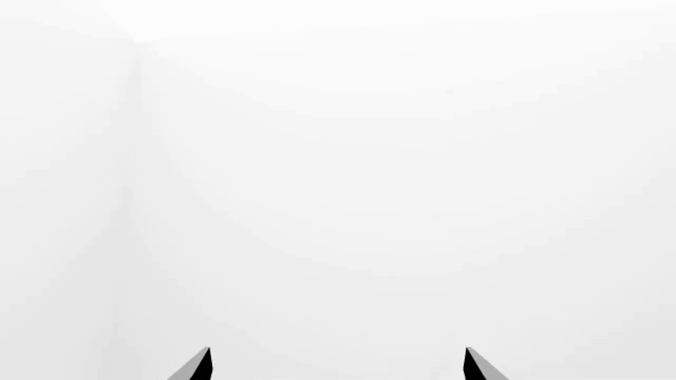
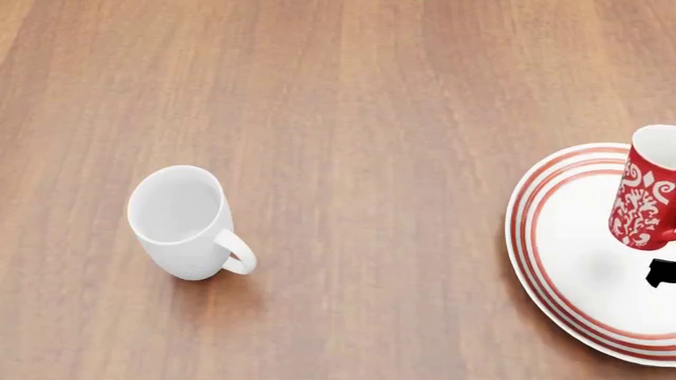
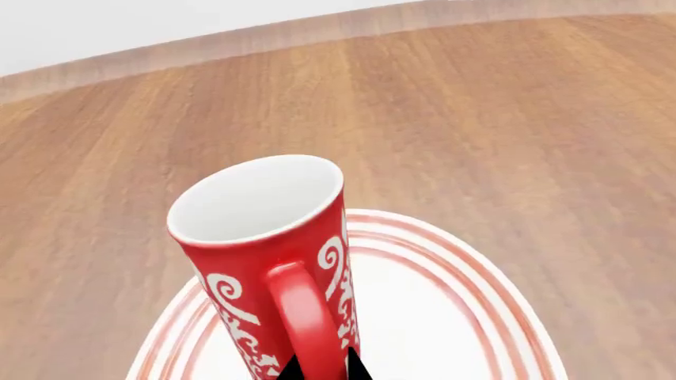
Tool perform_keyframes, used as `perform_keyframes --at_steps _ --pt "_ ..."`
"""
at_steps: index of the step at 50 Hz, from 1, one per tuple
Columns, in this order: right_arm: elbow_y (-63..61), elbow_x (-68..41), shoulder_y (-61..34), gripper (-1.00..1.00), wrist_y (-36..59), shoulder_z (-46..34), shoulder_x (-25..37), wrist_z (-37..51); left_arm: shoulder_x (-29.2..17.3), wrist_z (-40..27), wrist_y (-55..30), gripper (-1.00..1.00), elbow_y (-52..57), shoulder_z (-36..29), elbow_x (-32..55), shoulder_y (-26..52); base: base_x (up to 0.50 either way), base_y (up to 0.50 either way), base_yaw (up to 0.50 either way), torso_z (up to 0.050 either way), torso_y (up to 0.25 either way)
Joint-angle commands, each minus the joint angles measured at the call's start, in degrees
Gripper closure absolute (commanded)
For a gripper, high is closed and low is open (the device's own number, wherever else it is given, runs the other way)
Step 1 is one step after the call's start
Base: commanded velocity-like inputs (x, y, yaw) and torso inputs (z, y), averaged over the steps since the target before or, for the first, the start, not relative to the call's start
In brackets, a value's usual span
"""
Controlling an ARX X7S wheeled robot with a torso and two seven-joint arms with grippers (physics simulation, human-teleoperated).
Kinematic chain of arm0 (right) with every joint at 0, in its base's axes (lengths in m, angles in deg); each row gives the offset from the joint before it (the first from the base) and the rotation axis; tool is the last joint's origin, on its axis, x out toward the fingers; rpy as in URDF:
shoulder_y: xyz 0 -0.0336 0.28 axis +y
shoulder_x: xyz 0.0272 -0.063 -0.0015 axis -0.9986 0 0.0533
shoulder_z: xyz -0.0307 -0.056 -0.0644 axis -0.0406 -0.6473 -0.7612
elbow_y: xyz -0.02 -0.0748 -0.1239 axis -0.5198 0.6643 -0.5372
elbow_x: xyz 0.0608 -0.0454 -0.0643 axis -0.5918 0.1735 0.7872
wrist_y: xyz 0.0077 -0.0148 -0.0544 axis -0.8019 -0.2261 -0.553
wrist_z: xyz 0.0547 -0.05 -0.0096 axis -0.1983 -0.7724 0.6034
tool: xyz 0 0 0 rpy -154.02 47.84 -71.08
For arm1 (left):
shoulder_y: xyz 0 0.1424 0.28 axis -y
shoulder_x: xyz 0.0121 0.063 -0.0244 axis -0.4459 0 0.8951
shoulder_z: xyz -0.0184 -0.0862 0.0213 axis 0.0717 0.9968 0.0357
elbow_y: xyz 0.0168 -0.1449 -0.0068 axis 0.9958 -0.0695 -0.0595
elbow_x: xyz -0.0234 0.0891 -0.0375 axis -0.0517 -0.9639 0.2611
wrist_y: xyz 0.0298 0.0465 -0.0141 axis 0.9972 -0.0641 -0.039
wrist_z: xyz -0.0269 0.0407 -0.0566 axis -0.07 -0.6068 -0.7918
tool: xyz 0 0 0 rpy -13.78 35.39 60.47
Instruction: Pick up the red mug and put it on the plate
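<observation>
Gripping red mug by handle: right gripper, dark fingertips seen either side of handle base, closed on it. Mug held above plate, apart from it, shadow cast on plate. Long axis tilted, open mouth toward 1 o'clock in head view. Left gripper seen spread apart, nothing between, facing blank white. White mug upright at 9 o'clock on table.

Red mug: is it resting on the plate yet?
Apart. Head view shows the red mug hanging above the plate, with its blurred shadow separate on the white surface below.
</observation>
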Motion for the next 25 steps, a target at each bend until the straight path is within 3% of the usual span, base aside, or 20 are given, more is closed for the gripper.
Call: perform_keyframes --at_steps 1,25 --pt "0.19 0.64 0.13 1.0 -0.94 0.51 -0.18 -0.51 -0.24 -0.3 0.03 -1.0 -0.02 -0.35 -0.2 0.19 0.0 0.0 0.0 0.0 0.0" --pt "2.49 1.57 0.21 1.0 -2.49 0.54 -1.33 -1.05 -1.14 -1.2 0.22 -1.0 0.85 -1.07 -1.21 -0.27 0.0 0.0 0.0 0.0 0.0"
